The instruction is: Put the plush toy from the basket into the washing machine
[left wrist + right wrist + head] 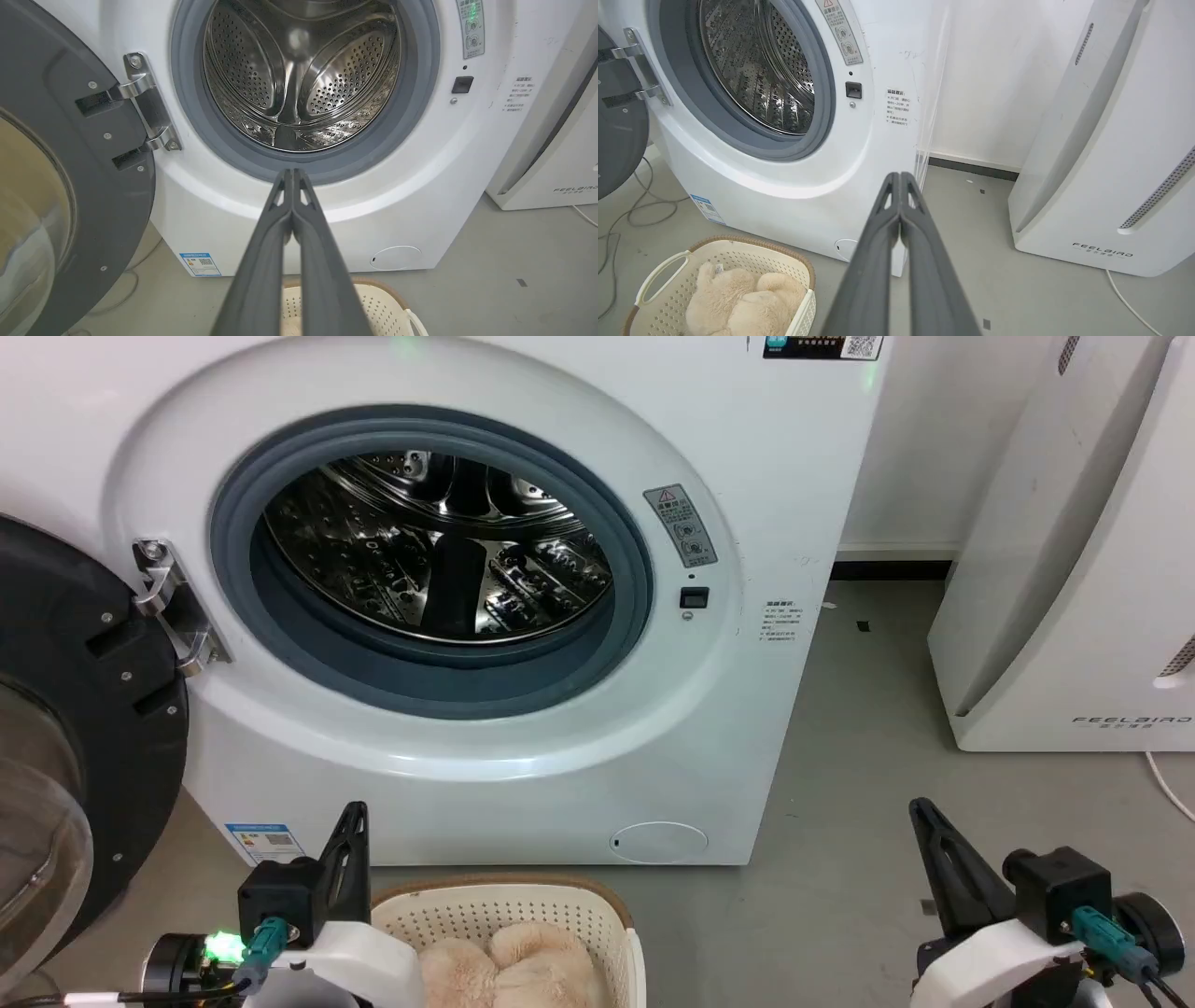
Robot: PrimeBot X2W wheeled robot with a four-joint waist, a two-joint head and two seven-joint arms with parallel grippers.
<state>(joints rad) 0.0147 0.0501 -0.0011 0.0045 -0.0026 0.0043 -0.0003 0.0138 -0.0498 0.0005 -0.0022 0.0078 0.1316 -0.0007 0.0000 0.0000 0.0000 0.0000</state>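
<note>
well, the left tool and right tool are pressed together, empty; the toy lies in the basket near the washer (door open). a shallow pinch on loose fur could slip.

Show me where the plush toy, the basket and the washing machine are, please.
plush toy (742, 301): right wrist view, middle of its cream fur.
basket (747, 255): right wrist view, perforated far wall inside.
washing machine (560, 747): head view, white front below the opening.
</note>
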